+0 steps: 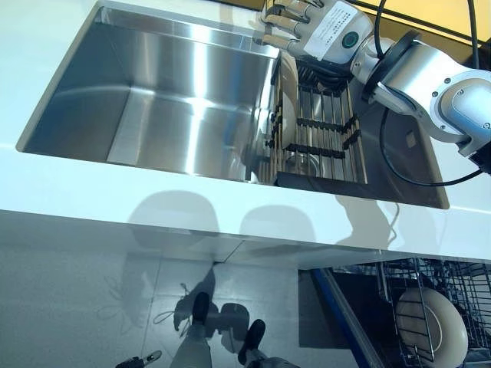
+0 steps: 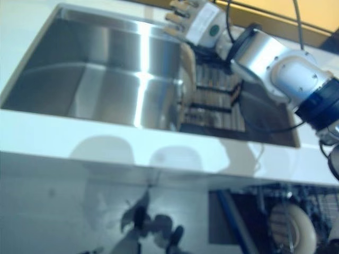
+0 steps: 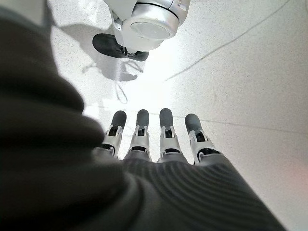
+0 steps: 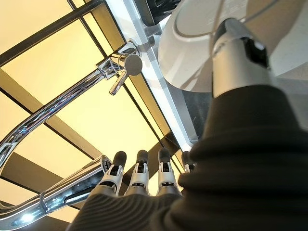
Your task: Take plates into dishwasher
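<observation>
A cream plate (image 1: 288, 100) stands on edge at the left end of a dark rack (image 1: 326, 126) set in the sink; it also shows in the right wrist view (image 4: 192, 48). My right hand (image 1: 307, 23) hovers just above the plate's top rim at the back of the sink, fingers straight, thumb (image 4: 231, 57) stretched across the plate's face, holding nothing. My left hand (image 3: 154, 139) shows in its own wrist view and at the bottom edge of both eye views, fingers straight and empty, hanging over the floor. Another cream plate (image 1: 430, 326) stands in the dishwasher's wire rack (image 1: 399, 291) at the lower right.
The steel sink (image 1: 153, 100) is sunk in a white counter (image 1: 153, 192). A chrome faucet (image 4: 72, 96) rises behind the sink near my right hand. The open dishwasher sits below the counter's front edge at right.
</observation>
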`<state>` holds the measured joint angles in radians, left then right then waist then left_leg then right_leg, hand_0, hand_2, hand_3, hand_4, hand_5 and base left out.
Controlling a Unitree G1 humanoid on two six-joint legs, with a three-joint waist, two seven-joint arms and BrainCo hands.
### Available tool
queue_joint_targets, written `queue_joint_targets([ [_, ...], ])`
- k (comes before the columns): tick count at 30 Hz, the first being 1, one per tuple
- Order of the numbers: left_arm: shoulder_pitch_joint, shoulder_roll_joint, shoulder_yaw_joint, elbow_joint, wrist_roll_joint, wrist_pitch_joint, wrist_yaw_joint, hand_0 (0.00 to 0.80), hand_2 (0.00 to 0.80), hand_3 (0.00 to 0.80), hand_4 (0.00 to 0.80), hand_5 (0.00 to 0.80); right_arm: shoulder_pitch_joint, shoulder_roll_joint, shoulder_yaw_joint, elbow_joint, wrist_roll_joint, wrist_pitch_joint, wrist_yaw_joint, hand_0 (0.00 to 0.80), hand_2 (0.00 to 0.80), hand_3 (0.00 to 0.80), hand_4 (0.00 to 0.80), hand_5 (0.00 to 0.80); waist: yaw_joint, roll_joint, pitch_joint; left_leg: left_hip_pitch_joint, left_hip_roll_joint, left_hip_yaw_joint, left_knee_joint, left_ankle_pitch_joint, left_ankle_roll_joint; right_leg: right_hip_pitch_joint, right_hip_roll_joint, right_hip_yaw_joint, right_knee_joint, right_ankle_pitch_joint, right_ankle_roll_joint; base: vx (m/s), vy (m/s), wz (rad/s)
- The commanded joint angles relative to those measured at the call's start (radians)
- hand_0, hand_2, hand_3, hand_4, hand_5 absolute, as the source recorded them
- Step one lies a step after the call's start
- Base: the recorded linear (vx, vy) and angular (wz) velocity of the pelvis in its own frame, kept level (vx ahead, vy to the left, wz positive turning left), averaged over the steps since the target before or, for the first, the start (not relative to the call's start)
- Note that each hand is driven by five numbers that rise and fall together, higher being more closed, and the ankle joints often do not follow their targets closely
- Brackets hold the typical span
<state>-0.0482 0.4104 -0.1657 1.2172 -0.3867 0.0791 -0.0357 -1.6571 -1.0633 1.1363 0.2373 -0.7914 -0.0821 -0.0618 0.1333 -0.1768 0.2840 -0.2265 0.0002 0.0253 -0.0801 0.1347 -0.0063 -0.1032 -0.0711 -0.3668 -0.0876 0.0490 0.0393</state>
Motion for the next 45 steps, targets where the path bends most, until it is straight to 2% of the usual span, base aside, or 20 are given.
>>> queue_joint_targets([
  [1,-0.006,0.014,0.01,0.005,-0.037,-0.005,0.008,0.0,0.0,0.0,0.0,0.0,-0.129,-0.021,0.035,-0.012,0.032,0.052,0.004,0.0,0.0,0.0,0.0,0.0,0.034,-0.022,0.01,0.047,0.015,0.026,-0.007,-0.1,-0.032,0.007,-0.016,-0.023,0.0,0.0,0.091,0.0,0.0,0.0],
  [10,0.001,0.018,0.009,0.006,-0.042,-0.025,0.009,0.0,0.0,0.0,0.0,0.0,-0.117,-0.012,0.052,0.002,0.003,0.025,0.059,0.0,0.0,0.0,0.0,0.0,0.04,-0.025,0.018,0.044,0.014,0.024,-0.007,-0.098,-0.031,0.004,-0.016,-0.028,0.0,0.003,0.092,0.0,0.0,0.0],
  [16,-0.004,0.022,0.013,0.007,-0.045,-0.026,0.006,0.0,0.0,0.0,0.0,0.0,-0.1,-0.008,0.048,0.022,-0.006,0.012,0.042,0.0,0.0,0.0,0.0,0.0,0.037,-0.03,0.019,0.045,0.015,0.026,-0.007,-0.099,-0.032,0.003,-0.014,-0.024,0.0,0.003,0.092,0.0,0.0,0.0],
  [29,-0.001,0.017,0.008,-0.003,-0.066,-0.05,-0.002,0.0,0.0,0.0,0.0,0.0,-0.076,-0.007,0.059,-0.005,-0.04,-0.034,0.114,0.0,0.0,0.0,0.0,0.0,0.04,-0.018,0.041,0.032,0.013,0.026,-0.007,-0.09,-0.033,-0.01,-0.016,-0.024,0.0,0.007,0.091,0.0,0.0,0.0],
  [42,0.002,0.017,0.01,-0.003,-0.074,-0.065,-0.015,0.0,0.0,0.0,0.0,0.0,-0.053,0.009,0.09,-0.011,-0.094,-0.098,0.303,0.0,0.0,0.0,0.0,0.0,0.044,-0.023,0.053,0.023,0.015,0.029,-0.007,-0.084,-0.035,-0.017,-0.015,-0.029,0.0,0.009,0.089,0.0,0.0,0.0],
  [43,0.003,0.017,0.011,-0.004,-0.073,-0.066,-0.015,0.0,0.0,0.0,0.0,0.0,-0.048,0.01,0.09,-0.006,-0.112,-0.105,0.316,0.06,0.06,0.06,0.06,0.06,0.045,-0.024,0.053,0.024,0.015,0.031,-0.007,-0.084,-0.036,-0.016,-0.015,-0.029,0.0,0.01,0.089,0.0,0.0,0.0],
  [44,0.005,0.018,0.012,-0.004,-0.073,-0.068,-0.016,0.0,0.0,0.0,0.0,0.0,-0.047,0.011,0.093,0.002,-0.131,-0.114,0.331,0.317,0.317,0.317,0.317,0.317,0.045,-0.024,0.055,0.024,0.016,0.033,-0.007,-0.083,-0.035,-0.016,-0.015,-0.029,0.0,0.01,0.089,0.0,0.0,0.0],
  [45,0.006,0.02,0.012,-0.004,-0.074,-0.07,-0.017,0.0,0.0,0.0,0.0,0.0,-0.045,0.012,0.095,0.01,-0.148,-0.121,0.334,0.483,0.483,0.483,0.483,0.483,0.046,-0.024,0.056,0.024,0.016,0.033,-0.007,-0.083,-0.036,-0.017,-0.015,-0.03,0.0,0.01,0.089,0.0,0.0,0.0],
])
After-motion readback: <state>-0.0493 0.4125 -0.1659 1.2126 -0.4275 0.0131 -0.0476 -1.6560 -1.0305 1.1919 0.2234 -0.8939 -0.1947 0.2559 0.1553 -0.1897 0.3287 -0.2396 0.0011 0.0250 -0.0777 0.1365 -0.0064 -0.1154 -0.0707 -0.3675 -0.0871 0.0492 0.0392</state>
